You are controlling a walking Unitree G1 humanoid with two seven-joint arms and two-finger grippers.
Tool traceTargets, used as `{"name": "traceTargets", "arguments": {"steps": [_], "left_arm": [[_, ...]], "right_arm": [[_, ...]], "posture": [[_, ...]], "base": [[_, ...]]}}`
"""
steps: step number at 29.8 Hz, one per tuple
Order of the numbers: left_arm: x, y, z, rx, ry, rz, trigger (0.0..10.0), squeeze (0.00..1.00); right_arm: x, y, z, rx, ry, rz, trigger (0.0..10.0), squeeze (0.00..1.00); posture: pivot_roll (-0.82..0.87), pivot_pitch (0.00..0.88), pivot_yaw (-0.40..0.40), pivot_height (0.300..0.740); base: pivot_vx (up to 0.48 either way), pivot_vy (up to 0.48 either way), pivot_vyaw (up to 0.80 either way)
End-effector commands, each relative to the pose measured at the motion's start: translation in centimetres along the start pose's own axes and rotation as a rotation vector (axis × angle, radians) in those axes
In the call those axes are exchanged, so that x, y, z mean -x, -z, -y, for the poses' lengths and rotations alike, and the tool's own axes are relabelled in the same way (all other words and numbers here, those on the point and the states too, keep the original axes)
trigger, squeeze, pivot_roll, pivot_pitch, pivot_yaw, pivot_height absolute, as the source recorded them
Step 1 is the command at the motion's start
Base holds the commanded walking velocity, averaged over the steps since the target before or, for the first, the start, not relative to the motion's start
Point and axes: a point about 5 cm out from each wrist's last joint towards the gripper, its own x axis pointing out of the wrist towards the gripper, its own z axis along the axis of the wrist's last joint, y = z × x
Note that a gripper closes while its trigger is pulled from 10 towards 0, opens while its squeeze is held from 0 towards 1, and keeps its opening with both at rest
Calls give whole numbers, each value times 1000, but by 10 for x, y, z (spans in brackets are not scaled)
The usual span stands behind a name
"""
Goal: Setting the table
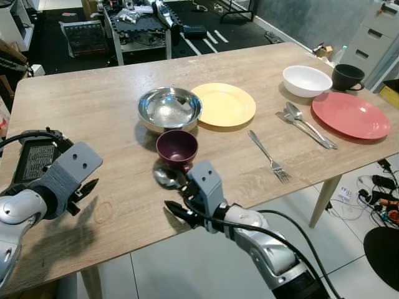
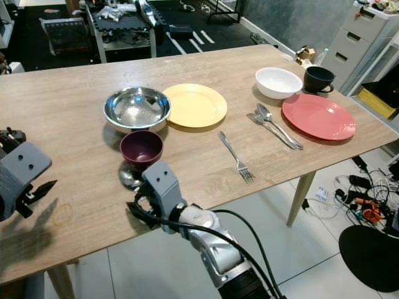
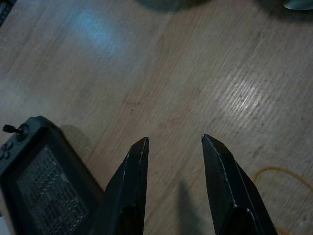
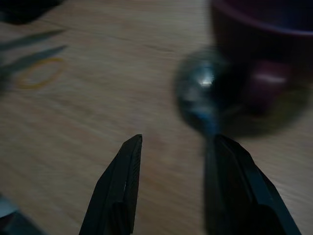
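Spoon by maroon cup; right hand low over it, fingers apart. Left hand hovers, parted.

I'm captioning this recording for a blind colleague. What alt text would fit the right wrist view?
Seen along the right gripper, its open jaws hover low over a wooden table, one finger close beside the handle of a blurred metal spoon. The spoon's bowl lies just in front of a dark purple cup, and a yellow rubber band lies off to the side.

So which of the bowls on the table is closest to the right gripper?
The steel bowl, behind the small maroon cup right in front of the right gripper. The white bowl is far off beside the red plate.
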Motion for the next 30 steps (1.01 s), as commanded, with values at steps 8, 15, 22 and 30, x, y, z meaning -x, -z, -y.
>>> {"name": "traceTargets", "arguments": {"steps": [8,15,22,30], "left_arm": [[-1,1,4,0,10,-6,10000,0],[-2,1,6,6,12,-3,10000,0],[-4,0,7,13,13,-1,10000,0],[-4,0,6,19,6,-4,10000,0]], "right_arm": [[4,4,11,1,33,-12,10000,0],[0,8,7,6,37,-26,10000,0],[-12,24,-1,-4,88,-110,4745,0],[-11,34,6,9,107,-177,0,0]], "posture": [[137,208,38,740],[137,208,38,740],[137,208,38,740],[138,215,39,740]], "base": [[0,0,0],[0,0,0],[0,0,0],[0,0,0]]}}
